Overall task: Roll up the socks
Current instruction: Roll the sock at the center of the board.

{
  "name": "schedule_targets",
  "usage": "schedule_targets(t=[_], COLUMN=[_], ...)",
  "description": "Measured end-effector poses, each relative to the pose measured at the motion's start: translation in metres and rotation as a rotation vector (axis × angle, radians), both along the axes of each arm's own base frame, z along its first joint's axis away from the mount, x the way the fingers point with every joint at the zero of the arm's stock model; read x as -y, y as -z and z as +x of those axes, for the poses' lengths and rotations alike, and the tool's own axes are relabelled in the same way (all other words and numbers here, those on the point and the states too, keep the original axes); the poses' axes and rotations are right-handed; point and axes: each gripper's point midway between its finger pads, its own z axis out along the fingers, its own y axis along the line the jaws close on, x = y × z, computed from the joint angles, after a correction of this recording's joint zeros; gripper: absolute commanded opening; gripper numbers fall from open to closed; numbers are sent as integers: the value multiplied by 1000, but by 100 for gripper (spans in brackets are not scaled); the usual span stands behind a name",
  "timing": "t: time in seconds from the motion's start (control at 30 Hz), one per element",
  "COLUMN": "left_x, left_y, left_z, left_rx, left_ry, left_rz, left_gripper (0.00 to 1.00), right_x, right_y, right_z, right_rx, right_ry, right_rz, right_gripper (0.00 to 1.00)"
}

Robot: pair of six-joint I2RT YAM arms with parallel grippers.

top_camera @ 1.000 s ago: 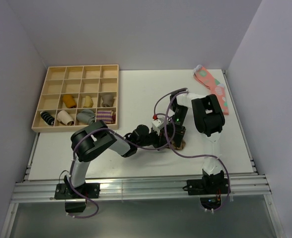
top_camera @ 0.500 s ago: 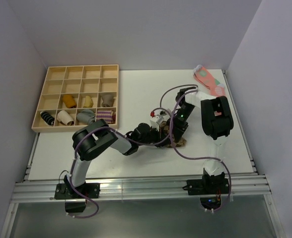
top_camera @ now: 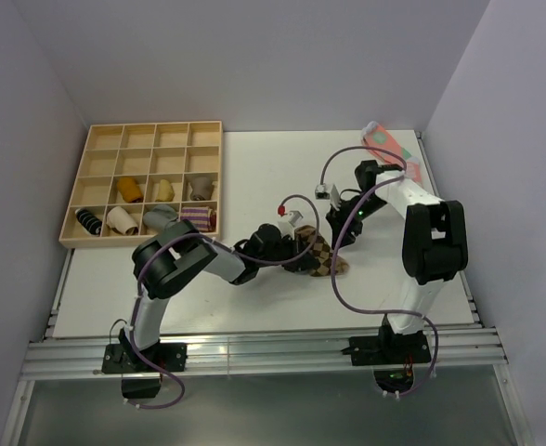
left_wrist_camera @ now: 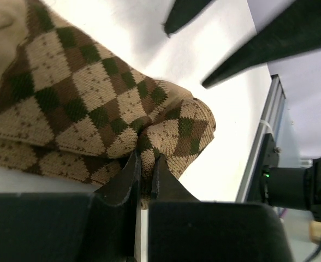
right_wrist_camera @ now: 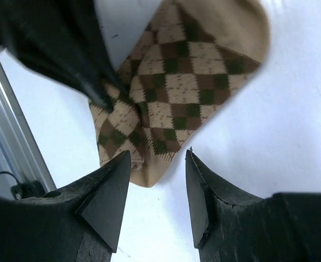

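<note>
The tan-brown argyle sock [top_camera: 323, 254] lies as a loose folded bundle on the white table, right of centre. My left gripper [top_camera: 301, 251] reaches in from the left and is shut on a fold at the sock's edge; in the left wrist view the jaws [left_wrist_camera: 146, 164] pinch the argyle fabric [left_wrist_camera: 89, 93]. My right gripper [top_camera: 337, 232] hovers just beyond the sock's far right side, open and empty. In the right wrist view its fingertips [right_wrist_camera: 156, 155] stand apart above the sock's [right_wrist_camera: 188, 71] tan end, not touching it.
A wooden compartment tray [top_camera: 97, 139] at the back left holds several rolled socks, among them a purple-striped one [top_camera: 197, 218]. Pink socks with teal spots [top_camera: 391, 149] lie at the back right corner. The metal rail [top_camera: 254, 348] runs along the table's front edge.
My right gripper has pulled back up and toward the back of the table, off the sock, leaving it uncovered. My left gripper stays on the sock and has barely moved.
</note>
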Motion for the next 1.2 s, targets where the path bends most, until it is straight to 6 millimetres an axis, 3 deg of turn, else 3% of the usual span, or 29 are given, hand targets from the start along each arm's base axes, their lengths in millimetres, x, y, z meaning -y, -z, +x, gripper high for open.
schedule_targets(t=[0.27,0.63,0.97,1.2], left_x=[-11,-7,-8,-8], left_y=[2,4,4,4], left_z=[4,5,5,5], left_rx=[-122,-223,-283,-303], left_ry=[15,80,109,120], left_rz=[-8,23,7,9], left_gripper=[0,0,0,0], right_x=[0,0,-5,-9], right_y=[1,-4,6,4], right_z=[-19,-37,-61,-65], right_rx=[79,185,213,290], right_ry=[-121,-225,-327,-382], right_rz=[57,90,66,34], right_gripper=[54,61,62,63])
